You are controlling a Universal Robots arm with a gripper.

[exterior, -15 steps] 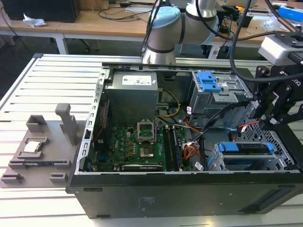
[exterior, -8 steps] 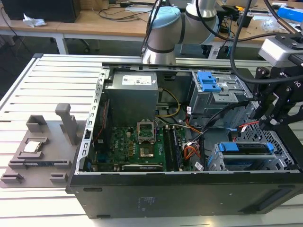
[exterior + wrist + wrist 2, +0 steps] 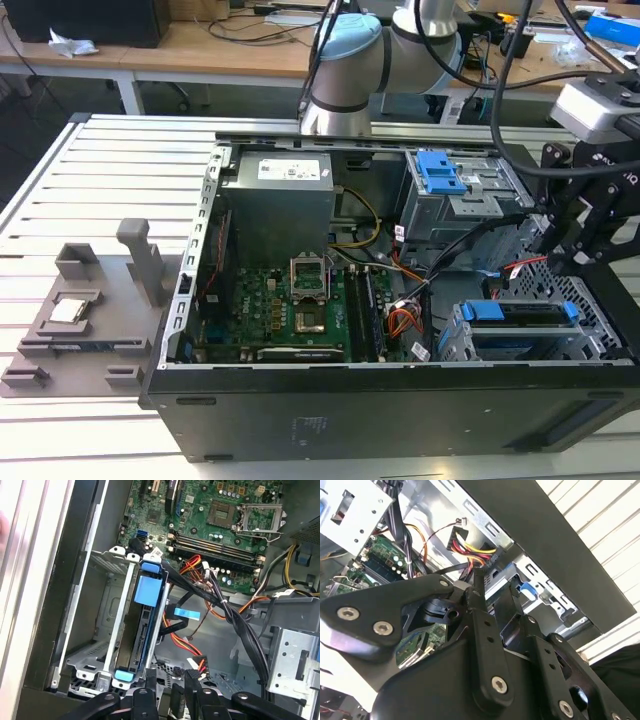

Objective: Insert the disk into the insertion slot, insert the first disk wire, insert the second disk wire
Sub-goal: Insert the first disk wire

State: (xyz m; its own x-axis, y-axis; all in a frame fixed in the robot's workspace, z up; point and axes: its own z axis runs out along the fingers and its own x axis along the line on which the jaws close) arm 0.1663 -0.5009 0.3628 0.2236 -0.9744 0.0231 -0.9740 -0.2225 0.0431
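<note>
Hovering at the exterior view's right edge, our black multi-link gripper (image 3: 572, 240) hangs just above the silver-grey perforated sheet-metal drive cage (image 3: 452, 345). It is not clamped on anything. The flat hard drive (image 3: 525, 318) in its bright blue plastic carrier already sits inside that cage, at the lower right of the exterior view. We judge the first wire step to be in hand: the thin red cable (image 3: 515, 267) lies just beside the gripper, and seating its end would call for careful alignment with the drive's socket.
</note>
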